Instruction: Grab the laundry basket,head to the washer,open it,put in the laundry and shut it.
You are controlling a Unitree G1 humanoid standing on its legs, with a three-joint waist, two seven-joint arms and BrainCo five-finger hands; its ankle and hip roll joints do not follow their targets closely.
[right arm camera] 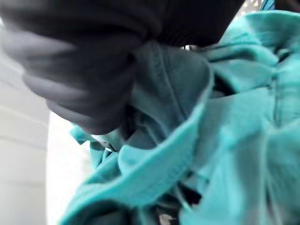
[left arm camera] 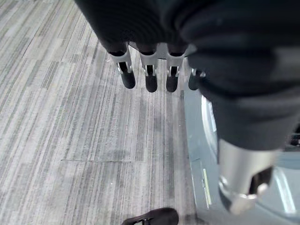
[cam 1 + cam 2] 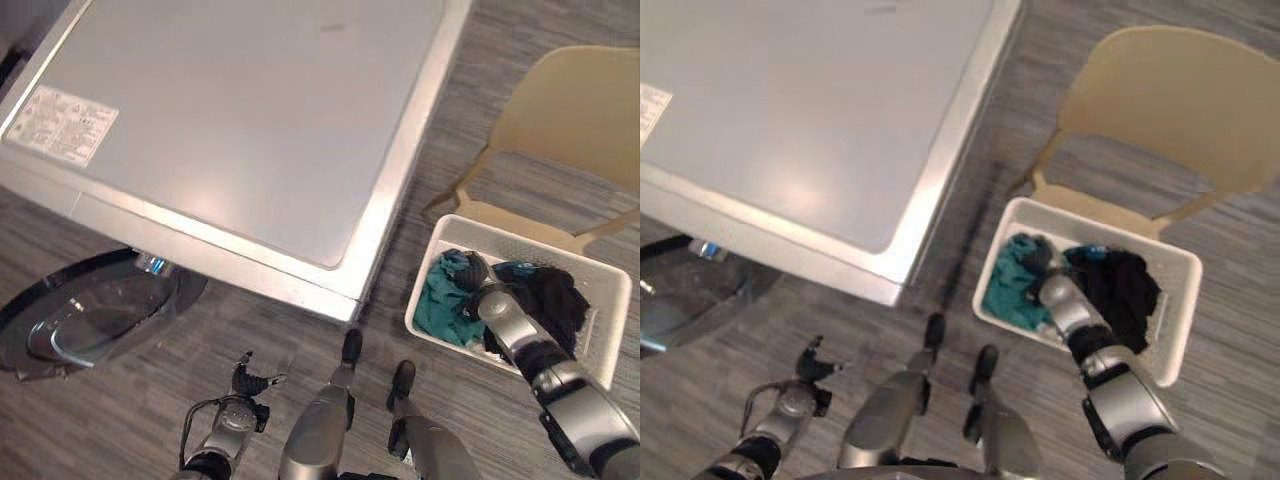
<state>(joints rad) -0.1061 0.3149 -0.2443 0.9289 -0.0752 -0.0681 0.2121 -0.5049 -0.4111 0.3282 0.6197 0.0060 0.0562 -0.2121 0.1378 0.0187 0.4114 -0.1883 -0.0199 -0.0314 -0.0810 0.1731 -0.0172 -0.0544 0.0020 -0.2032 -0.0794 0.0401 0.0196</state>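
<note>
Teal cloth [image 1: 225, 140] swallows right hand [image 3: 1048, 290] in basket [image 3: 1180, 300], fingers apparently buried; left hand [image 3: 245, 380] fingers relaxed.

Even, fairly bright overhead light w/ soft glare patches on the washer top [image 3: 230, 120] and its front edge, faint shadows on the floor [image 2: 70, 131], while the teal cloth [image 1: 225, 140] close-up is blurred, out of focus.

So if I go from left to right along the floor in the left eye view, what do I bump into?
Washer door → left hand → basket with teal cloth → right hand in the laundry → black clothes.
</note>
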